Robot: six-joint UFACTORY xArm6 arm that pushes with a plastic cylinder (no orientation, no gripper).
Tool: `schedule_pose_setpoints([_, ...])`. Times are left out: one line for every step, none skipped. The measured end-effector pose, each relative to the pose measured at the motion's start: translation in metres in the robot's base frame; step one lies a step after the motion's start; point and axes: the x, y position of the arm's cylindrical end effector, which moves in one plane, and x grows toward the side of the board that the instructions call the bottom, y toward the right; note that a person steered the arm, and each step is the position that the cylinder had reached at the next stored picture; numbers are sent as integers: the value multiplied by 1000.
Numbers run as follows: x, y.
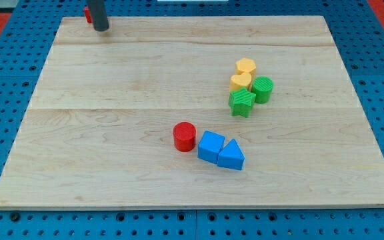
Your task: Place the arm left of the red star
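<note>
Where the wooden surface [112, 80] reaches its corner at the view's top left, my tip [101, 29] rests on the wood, with the dark rod rising straight out of the view's top. No jaws show in this single camera view, so I cannot tell whether they are apart or together.

Just to the view's left of my tip, and a little toward the view's top, sits a small red block [86, 13]. It is partly hidden by the rod, its shape cannot be made out, and whether it touches the rod is unclear.

Well apart from my tip, toward the view's bottom and right, stands a red cylinder [185, 137]. Just beside it on the far side from my tip lies a blue cube [211, 147], with a blue triangular block [231, 155] touching it.

Far to the view's right of my tip is a tight cluster. A yellow hexagon [246, 67] sits nearest the view's top, and a second yellow block [241, 81] lies against it. Below them are a green cylinder [263, 89] and a green star [242, 103].
</note>
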Motion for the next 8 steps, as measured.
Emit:
schedule_pose_setpoints([4, -80])
schedule_pose_setpoints([1, -112])
schedule_pose_setpoints([-39, -112])
schedule_pose_setpoints([-48, -111])
schedule_pose_setpoints([-49, -105])
schedule_pose_setpoints([-49, -89])
schedule_pose_setpoints([-48, -53])
schedule_pose_setpoints([-48, 19])
